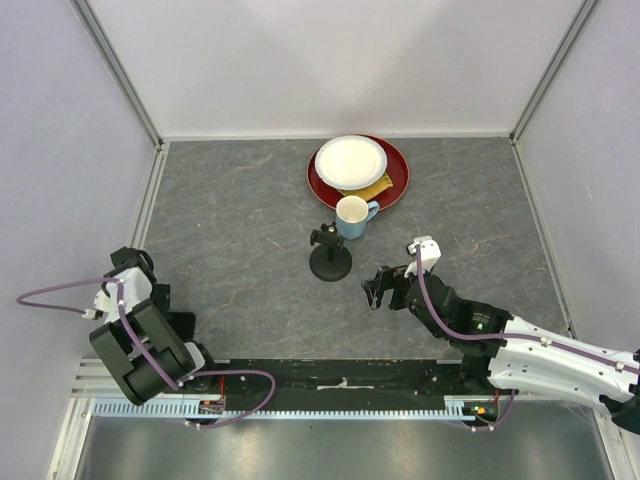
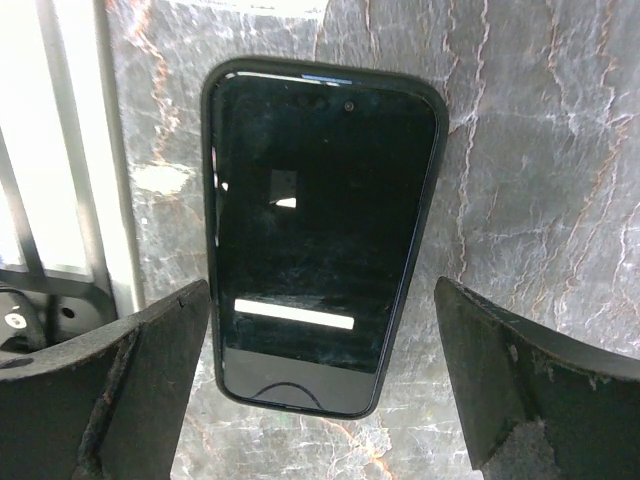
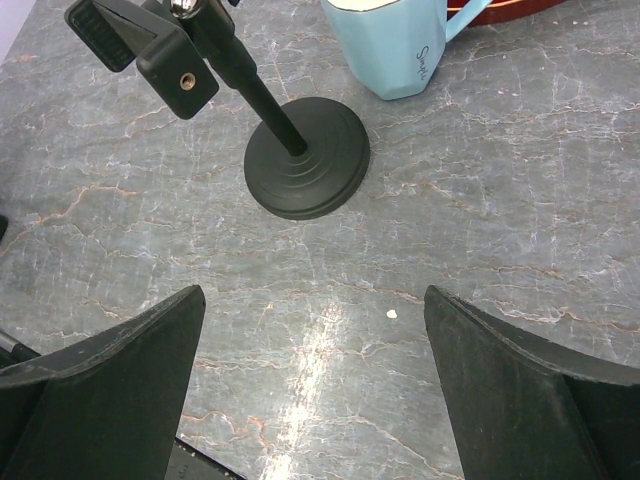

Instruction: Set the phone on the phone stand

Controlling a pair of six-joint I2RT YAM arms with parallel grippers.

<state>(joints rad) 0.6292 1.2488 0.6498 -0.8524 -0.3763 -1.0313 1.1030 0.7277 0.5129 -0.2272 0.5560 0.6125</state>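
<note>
Phone (image 2: 320,200) lies flat on the desk (image 2: 545,150) just ahead of the empty, spread-wide left pincer (image 2: 320,288), its long side pointing straight away, while the phone stand (image 3: 306,158) sits ahead of the right pincer (image 3: 315,300), also spread and empty

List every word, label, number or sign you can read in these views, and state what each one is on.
"S…": a dark cursive word running up the side of the blue mug; only the first letter is certain, the rest is too small to read.
No text on the phone: its screen is dark and shows only reflections.
No readable marking on the phone stand.
</note>
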